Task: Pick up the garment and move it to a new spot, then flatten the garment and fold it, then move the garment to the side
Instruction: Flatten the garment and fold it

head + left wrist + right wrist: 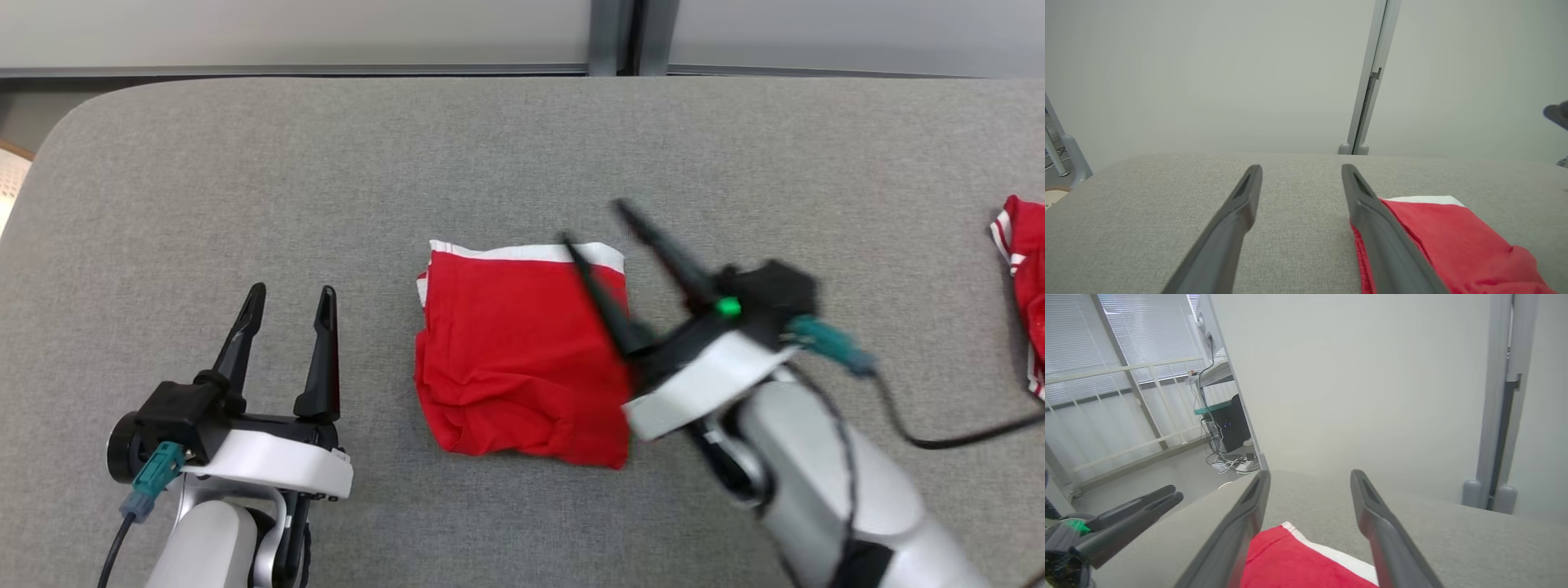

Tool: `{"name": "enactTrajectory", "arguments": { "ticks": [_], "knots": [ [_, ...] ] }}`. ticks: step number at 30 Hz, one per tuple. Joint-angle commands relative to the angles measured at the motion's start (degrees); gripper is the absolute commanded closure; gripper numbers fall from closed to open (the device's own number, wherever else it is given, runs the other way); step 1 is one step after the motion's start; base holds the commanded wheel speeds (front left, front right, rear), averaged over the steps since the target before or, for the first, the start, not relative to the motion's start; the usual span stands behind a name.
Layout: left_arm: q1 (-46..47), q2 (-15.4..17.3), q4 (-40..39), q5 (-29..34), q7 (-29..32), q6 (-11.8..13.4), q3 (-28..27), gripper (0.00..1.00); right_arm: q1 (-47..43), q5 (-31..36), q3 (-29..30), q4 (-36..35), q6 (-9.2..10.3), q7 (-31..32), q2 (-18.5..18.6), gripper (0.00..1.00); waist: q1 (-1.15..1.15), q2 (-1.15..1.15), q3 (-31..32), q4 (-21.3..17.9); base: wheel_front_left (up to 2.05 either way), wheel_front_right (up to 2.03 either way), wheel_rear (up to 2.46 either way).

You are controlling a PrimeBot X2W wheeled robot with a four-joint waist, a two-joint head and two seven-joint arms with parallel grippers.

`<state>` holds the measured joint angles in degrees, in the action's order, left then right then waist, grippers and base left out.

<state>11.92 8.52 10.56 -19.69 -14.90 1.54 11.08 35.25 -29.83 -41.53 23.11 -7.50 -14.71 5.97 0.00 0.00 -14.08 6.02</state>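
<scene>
- Garment: red, folded into a rough square with a white band on the far edge, lying mid-table on the grey cloth top.
- Right gripper: fingers spread, nothing pinched. It sits over the garment's right edge and is motion-blurred in the head view, but it is well above the fabric, not touching it.
- In the right wrist view, the garment's near part is cut off by the bottom edge, and one finger covers its side.
- Left gripper: fingers apart and empty, at the table's near left, just beside the garment and clear of it.
- In the left wrist view, its own finger hides part of the garment's left side.
- Second red-and-white cloth: at the far right and cropped by the frame, so its shape is unclear.
</scene>
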Motion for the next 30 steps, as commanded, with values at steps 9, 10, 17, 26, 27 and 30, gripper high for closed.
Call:
{"name": "enactTrajectory", "arguments": {
  "ticks": [9,10,17,26,27,30],
  "knots": [
    [-1.51,1.49,-0.95,0.57,-0.29,0.81,-0.9,0.0,-13.41,8.54,23.17,-5.16,0.03,-0.41,6.21,0.0,0.0,0.0,1.86,-2.24,0.0,0.0,0.0],
    [-1.99,1.65,-0.98,0.5,-0.29,0.9,-1.01,0.0,-15.12,9.39,25.34,-5.85,0.03,-0.12,6.51,0.0,0.0,0.0,2.26,-2.48,0.0,0.0,0.0],
    [-5.16,2.86,-1.46,-0.01,0.26,1.39,-1.41,0.0,-25.55,13.69,34.1,-12.35,0.03,3.94,5.95,0.0,0.0,0.0,6.01,-3.98,0.0,0.0,0.0],
    [-11.36,4.39,-2.48,-0.31,2.61,1.86,-0.69,0.0,-35.86,14.83,36.35,-19.33,0.03,9.69,4.53,0.0,0.0,0.0,13.6,-5.02,0.0,0.0,0.0],
    [-12.16,4.5,-2.66,-0.43,2.85,2.07,-0.66,0.0,-36.82,14.88,36.41,-19.96,0.03,10.2,4.51,0.0,0.0,0.0,14.4,-5.11,0.0,0.0,0.0],
    [-14.3,4.84,-4.1,-0.71,3.77,2.82,-1.07,0.0,-39.6,15.08,37.11,-22.28,0.03,11.82,4.24,0.0,0.0,0.0,15.99,-5.21,0.0,0.0,0.0]
  ]
}}
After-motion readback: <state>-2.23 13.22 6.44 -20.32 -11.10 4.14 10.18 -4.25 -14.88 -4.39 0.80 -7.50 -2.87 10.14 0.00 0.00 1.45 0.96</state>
